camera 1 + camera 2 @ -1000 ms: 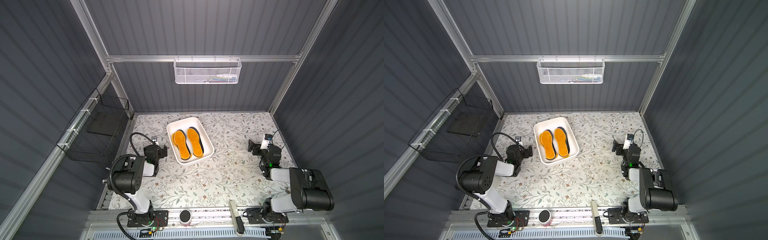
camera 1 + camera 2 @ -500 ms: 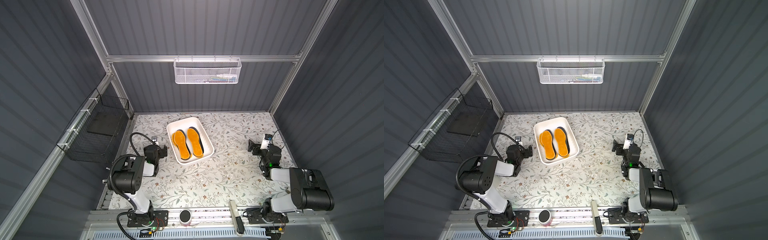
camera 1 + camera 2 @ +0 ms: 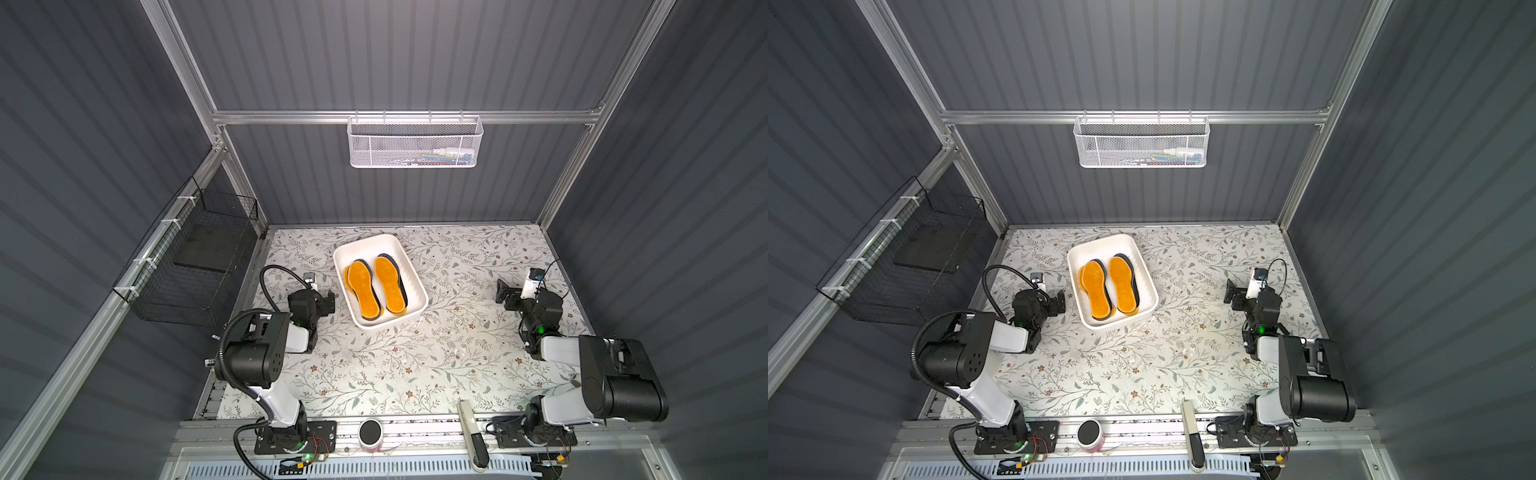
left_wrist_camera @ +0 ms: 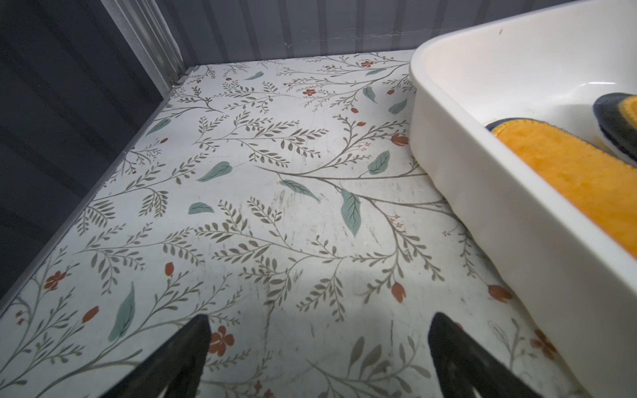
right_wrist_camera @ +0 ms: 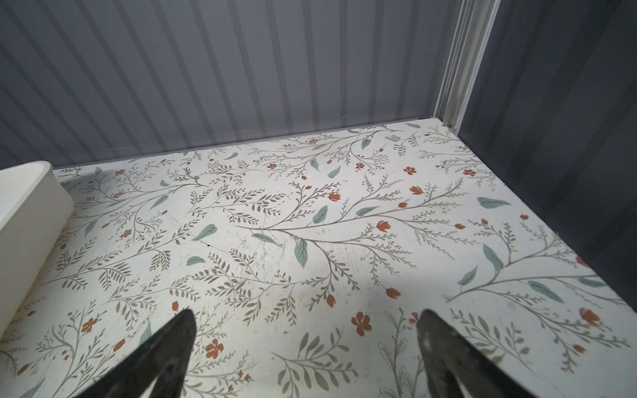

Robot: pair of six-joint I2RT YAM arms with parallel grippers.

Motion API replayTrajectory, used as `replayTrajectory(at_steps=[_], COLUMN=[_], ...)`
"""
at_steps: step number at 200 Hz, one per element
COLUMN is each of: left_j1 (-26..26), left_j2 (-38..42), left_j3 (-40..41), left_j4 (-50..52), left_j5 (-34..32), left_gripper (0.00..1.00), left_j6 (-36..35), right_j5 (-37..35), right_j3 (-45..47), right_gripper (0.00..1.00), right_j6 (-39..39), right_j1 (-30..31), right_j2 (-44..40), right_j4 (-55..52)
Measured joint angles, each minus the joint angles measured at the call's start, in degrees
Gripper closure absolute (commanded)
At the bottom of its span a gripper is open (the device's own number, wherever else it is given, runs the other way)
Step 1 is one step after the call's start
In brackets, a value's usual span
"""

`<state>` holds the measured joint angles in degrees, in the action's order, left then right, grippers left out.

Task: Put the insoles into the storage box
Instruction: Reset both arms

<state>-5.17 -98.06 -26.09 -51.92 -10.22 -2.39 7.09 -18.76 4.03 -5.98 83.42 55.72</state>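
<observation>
The white storage box point(image 3: 365, 240) point(image 3: 1100, 241) stands on the floral table, left of centre. Inside it lie the insoles in two side-by-side piles, each with an orange-yellow one point(image 3: 363, 291) point(image 3: 1123, 284) on top and dark edges showing beneath. My left gripper point(image 3: 329, 300) point(image 3: 1061, 301) rests low just left of the box, open and holding nothing. In the left wrist view, the left gripper point(image 4: 319, 330) hangs over bare table, with the box wall point(image 4: 482, 206) and an orange insole point(image 4: 568, 179) beside it. My right gripper point(image 3: 502, 294) point(image 5: 305, 327) is open and empty far right of the box point(image 5: 27, 213).
A white mesh basket point(image 3: 414, 141) hangs on the back wall and a black wire basket point(image 3: 191, 262) on the left wall. On the front rail sit a small black round object point(image 3: 370, 432) and a white-and-black tool point(image 3: 471, 432).
</observation>
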Motion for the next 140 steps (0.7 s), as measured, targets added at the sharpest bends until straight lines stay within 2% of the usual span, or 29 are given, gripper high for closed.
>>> replayTrajectory(at_steps=[140], left_j1=[0.0], left_j2=[0.0], left_j3=[0.0], left_j4=[0.02], left_j5=[-2.23], left_gripper=[0.0], left_j6=[0.7], right_j5=[0.0], right_j3=[0.0], right_gripper=[0.01], right_j6=[0.0], right_j1=[0.02], right_j2=[0.0], right_j4=[0.0])
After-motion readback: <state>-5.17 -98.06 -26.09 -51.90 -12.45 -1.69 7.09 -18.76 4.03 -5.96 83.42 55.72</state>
